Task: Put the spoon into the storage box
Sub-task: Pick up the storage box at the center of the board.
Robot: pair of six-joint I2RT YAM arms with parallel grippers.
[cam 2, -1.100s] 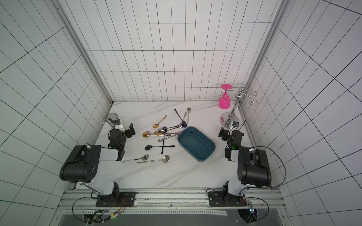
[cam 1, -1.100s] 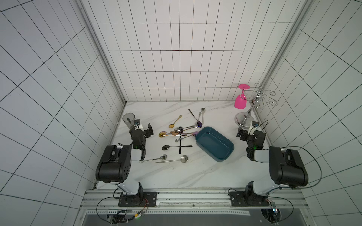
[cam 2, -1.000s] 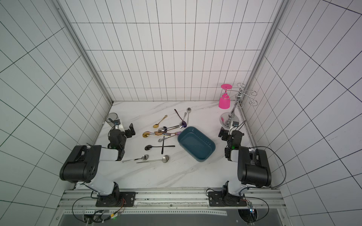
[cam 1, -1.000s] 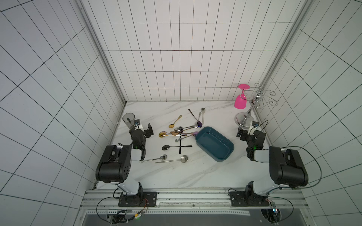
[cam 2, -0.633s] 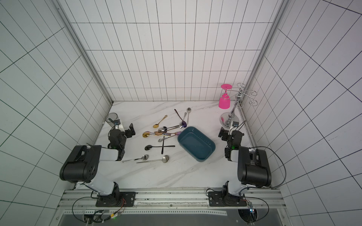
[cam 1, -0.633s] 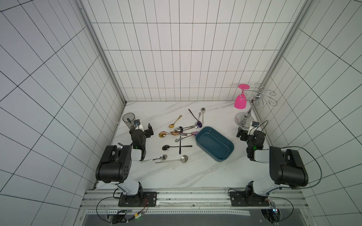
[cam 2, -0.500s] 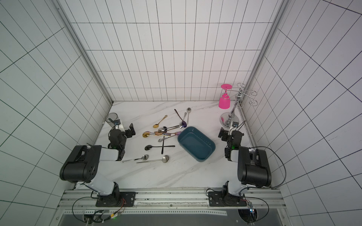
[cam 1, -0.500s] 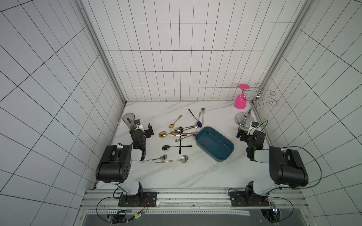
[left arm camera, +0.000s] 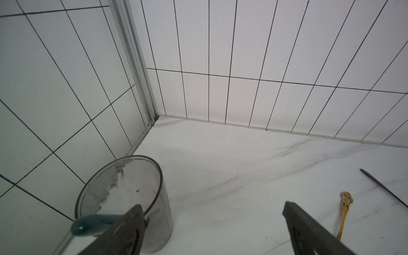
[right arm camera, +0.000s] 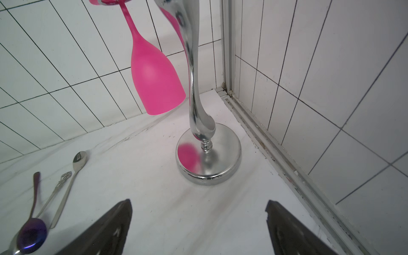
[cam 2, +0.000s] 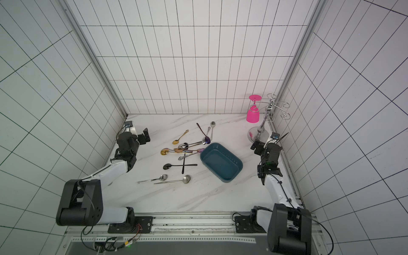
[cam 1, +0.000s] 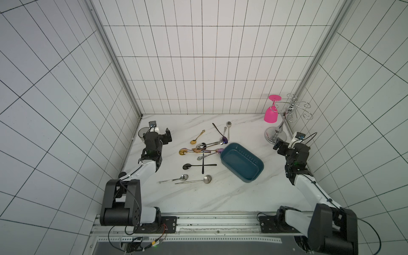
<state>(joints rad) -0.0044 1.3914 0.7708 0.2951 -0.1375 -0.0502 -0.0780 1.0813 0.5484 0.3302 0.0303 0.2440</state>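
- Logging the start state: the storage box (cam 1: 241,164) sits open side up on the desk (cam 1: 220,198) and is empty in both top views.
- Spoons lie loose left of the box. A crossed heap (cam 1: 201,146) is just beside its back-left corner. A black spoon (cam 1: 187,166) and a pair of silver spoons (cam 1: 184,177) lie apart from the box, further left. None is inside, so the task is judged not begun.
- Left claw (cam 1: 164,138): released, jaws wide, nothing held. It sits well left of the box, beside the smoky cup (left arm camera: 123,198).
- Right claw (right arm camera: 198,202): released, nothing held. It sits well right of the box, facing the chrome rack (right arm camera: 207,159) with a pink glass (right arm camera: 154,77) hung upside down.
- Judgement: the arms sit outboard, probably to keep the box and spoons unobstructed. Overlapping handles in the heap risk dragging neighbours, so an isolated silver spoon looks the easier pick.
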